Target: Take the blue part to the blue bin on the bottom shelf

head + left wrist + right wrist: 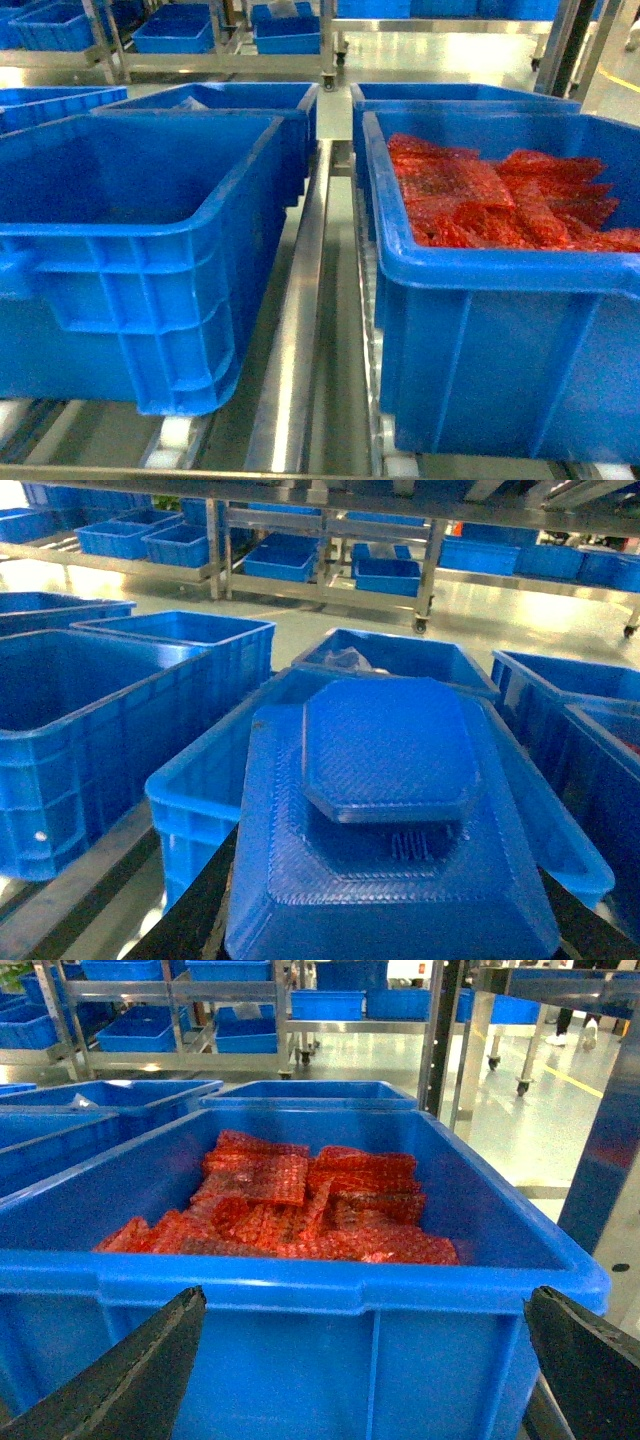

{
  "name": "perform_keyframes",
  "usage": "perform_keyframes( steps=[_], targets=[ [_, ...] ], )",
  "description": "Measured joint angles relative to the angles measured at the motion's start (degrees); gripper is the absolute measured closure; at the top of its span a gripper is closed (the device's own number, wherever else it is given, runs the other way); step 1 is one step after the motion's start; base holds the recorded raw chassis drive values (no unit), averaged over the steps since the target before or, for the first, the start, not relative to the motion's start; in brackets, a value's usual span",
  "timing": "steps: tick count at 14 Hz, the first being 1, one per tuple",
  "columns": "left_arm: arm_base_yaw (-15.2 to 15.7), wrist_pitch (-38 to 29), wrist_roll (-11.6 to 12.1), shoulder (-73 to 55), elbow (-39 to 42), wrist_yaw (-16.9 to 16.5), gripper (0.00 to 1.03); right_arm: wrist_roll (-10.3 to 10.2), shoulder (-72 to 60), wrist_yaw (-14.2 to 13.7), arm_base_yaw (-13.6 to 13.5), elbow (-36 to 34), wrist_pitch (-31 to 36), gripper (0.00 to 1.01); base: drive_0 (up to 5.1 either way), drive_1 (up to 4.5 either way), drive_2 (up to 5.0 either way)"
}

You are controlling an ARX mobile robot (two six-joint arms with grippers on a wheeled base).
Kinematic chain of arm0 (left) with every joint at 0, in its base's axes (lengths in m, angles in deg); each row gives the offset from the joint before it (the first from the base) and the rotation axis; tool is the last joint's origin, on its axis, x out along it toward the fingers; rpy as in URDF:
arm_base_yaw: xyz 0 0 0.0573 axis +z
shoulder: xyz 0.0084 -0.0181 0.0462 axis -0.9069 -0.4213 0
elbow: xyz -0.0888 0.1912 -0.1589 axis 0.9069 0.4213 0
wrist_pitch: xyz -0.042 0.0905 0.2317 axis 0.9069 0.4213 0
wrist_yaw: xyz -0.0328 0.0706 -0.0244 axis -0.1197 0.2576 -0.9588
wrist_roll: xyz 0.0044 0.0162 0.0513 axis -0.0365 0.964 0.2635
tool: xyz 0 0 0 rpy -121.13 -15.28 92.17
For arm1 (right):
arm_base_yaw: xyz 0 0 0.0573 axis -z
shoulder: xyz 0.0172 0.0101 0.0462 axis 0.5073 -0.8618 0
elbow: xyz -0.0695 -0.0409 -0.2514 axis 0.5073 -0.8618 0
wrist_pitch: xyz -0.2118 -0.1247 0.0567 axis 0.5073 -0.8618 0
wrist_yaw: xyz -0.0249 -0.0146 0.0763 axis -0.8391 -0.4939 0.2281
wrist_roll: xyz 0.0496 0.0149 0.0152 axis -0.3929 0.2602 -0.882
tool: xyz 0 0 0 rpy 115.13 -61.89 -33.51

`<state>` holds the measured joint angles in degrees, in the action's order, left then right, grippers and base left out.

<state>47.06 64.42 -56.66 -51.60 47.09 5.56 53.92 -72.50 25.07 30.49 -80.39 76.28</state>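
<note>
Blue part (390,820), clamped by the left gripper (390,920), hovers short of the blue bin (200,780)'s near edge; right gripper (365,1380) gapes empty.

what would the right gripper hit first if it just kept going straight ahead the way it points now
Most likely the near wall of the blue crate holding red bubble wrap. The right gripper is open and faces that wall squarely, though the gap between them is hard to judge.

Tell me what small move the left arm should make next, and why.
Probably ease the left gripper forward over the blue bin before releasing: it appears to hold the blue part right at the camera, and the bin's open top lies just ahead.
</note>
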Motion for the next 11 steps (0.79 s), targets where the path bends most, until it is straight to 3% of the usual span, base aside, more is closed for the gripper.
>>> perform_keyframes(
  steps=[10, 11],
  targets=[
    [0.0, 0.1, 0.0, -0.3, 0.0, 0.0, 0.6, 0.0, 0.0, 0.0, 0.0, 0.0, -0.2, 0.03, 0.0, 4.19, -4.2],
    [0.0, 0.0, 0.0, -0.2, 0.0, 0.0, 0.6, 0.0, 0.0, 0.0, 0.0, 0.0, -0.2, 0.03, 0.0, 0.0, 0.0]
  ],
)
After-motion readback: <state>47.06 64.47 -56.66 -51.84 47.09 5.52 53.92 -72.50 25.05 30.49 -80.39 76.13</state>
